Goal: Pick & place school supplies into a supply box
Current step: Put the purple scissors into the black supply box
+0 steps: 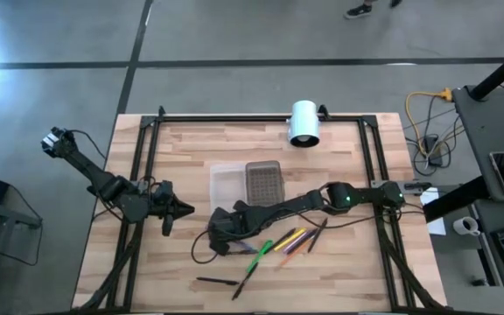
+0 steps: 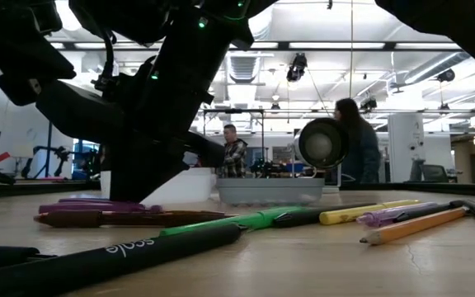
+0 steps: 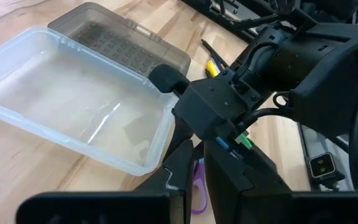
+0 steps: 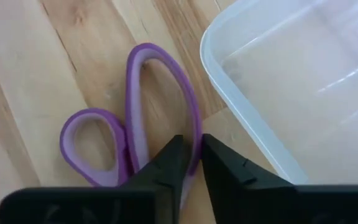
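Beside supply box (image 4: 291,81), purple scissors (image 4: 135,124)

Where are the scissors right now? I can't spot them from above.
The purple-handled scissors lie flat on the wooden table, beside the open clear box's near corner, with the right gripper closing over one handle loop.

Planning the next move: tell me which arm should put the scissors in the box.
Right. The right gripper is down at the purple scissors, its fingers pinching one handle loop, right beside the open supply box. The left gripper waits shut at the table's left side, away from both.
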You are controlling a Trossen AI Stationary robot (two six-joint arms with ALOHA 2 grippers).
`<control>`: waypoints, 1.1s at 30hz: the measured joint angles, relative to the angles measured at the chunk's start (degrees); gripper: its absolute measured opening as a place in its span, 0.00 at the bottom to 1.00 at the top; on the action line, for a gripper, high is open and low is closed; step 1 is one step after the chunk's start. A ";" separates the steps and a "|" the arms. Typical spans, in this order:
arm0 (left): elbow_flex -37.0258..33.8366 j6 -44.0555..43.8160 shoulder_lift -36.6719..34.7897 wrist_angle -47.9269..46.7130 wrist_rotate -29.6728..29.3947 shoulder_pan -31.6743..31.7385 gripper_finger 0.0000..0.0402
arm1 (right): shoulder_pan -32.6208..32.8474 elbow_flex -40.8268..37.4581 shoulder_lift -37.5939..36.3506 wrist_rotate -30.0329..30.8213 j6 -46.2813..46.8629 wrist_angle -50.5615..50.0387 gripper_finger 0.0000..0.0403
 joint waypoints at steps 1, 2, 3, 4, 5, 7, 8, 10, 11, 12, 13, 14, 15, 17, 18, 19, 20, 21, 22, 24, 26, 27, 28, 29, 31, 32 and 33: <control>0.00 0.00 -0.09 0.00 0.00 0.00 0.06 | 0.04 0.15 0.00 0.01 -0.12 -0.27 0.08; 0.00 -0.07 -0.19 0.00 -0.02 0.00 0.06 | 0.07 0.36 -0.15 -0.01 -0.52 -0.57 0.06; 0.00 -0.13 -0.27 0.00 -0.02 0.00 0.06 | 0.07 0.56 -0.27 -0.05 -0.61 -0.81 0.04; 0.00 -0.15 -0.27 0.00 -0.02 0.00 0.06 | 0.05 0.95 -0.34 -0.09 -0.68 -1.16 0.04; 0.00 -0.15 -0.27 0.02 -0.02 0.00 0.06 | 0.00 1.55 -0.46 -0.11 -0.69 -1.68 0.04; 0.00 -0.17 -0.27 0.02 -0.02 0.00 0.06 | -0.29 3.15 -0.54 -0.68 -1.70 -2.84 0.03; 0.00 -0.17 -0.27 0.01 -0.02 0.00 0.06 | -0.37 4.15 -0.45 -0.98 -2.65 -3.64 0.03; 0.00 -0.17 -0.27 0.00 -0.02 0.00 0.06 | -0.51 6.00 -0.23 -1.17 -3.71 -5.44 0.03; 0.00 -0.17 -0.27 0.02 -0.02 0.00 0.06 | -0.53 6.93 -0.17 -1.56 -4.00 -6.58 0.03; 0.00 -0.17 -0.27 0.01 -0.03 0.00 0.06 | -0.56 7.53 -0.21 -2.15 -4.06 -7.73 0.03; 0.00 -0.17 -0.27 0.01 -0.04 0.00 0.06 | -0.58 7.95 -0.34 -2.55 -4.08 -8.72 0.03; 0.00 -0.17 -0.27 0.02 -0.05 0.00 0.06 | -0.54 8.28 -0.66 -3.02 -4.09 -9.21 0.03; 0.00 -0.18 -0.27 0.00 -0.04 0.00 0.06 | -0.46 8.30 -1.15 -3.43 -3.94 -9.17 0.02; 0.00 -0.19 -0.25 0.02 -0.07 0.00 0.06 | -0.39 8.30 -2.76 -3.69 -2.84 -9.67 0.02; 0.00 -0.19 -0.25 0.02 -0.07 0.00 0.06 | -0.41 8.30 -4.06 -3.51 -2.26 -10.13 0.02; 0.00 -0.20 -0.25 0.01 -0.08 0.00 0.06 | -0.52 8.36 -5.26 -2.74 -1.35 -10.83 0.02; 0.00 -0.20 -0.25 0.02 -0.09 0.00 0.06 | -0.54 8.49 -6.39 -1.40 -0.10 -11.63 0.02; 0.00 -0.20 -0.27 0.02 -0.09 0.00 0.06 | -0.58 8.54 -7.55 0.34 1.61 -12.69 0.02; 0.00 -0.20 -0.25 0.02 -0.11 0.00 0.06 | -0.60 8.59 -8.39 2.24 4.36 -14.45 0.02; 0.02 -0.20 -0.27 0.09 -0.11 0.00 0.06 | -0.67 8.55 -9.89 6.02 11.89 -20.13 0.02; 0.02 -0.20 -0.27 0.14 -0.13 0.01 0.06 | -0.83 8.47 -11.26 9.36 19.75 -26.48 0.02; 0.02 -0.21 -0.27 0.17 -0.11 0.00 0.06 | -0.98 8.47 -11.74 11.03 23.08 -29.56 0.02; 0.02 -0.20 -0.27 0.20 -0.13 0.01 0.06 | -1.19 8.47 -12.46 12.60 26.08 -32.39 0.02; 0.02 -0.22 -0.27 0.21 -0.13 0.00 0.06 | -1.51 8.50 -13.00 13.80 28.47 -35.04 0.02; 0.07 -0.22 -0.25 0.22 -0.13 0.00 0.06 | -2.42 8.54 -13.68 15.33 31.77 -39.41 0.02; 0.07 -0.22 -0.27 0.22 -0.13 0.00 0.06 | -2.99 8.54 -13.79 15.63 32.87 -41.04 0.02; 0.07 -0.22 -0.25 0.27 -0.13 0.02 0.06 | -3.73 8.54 -13.90 15.69 33.37 -42.09 0.02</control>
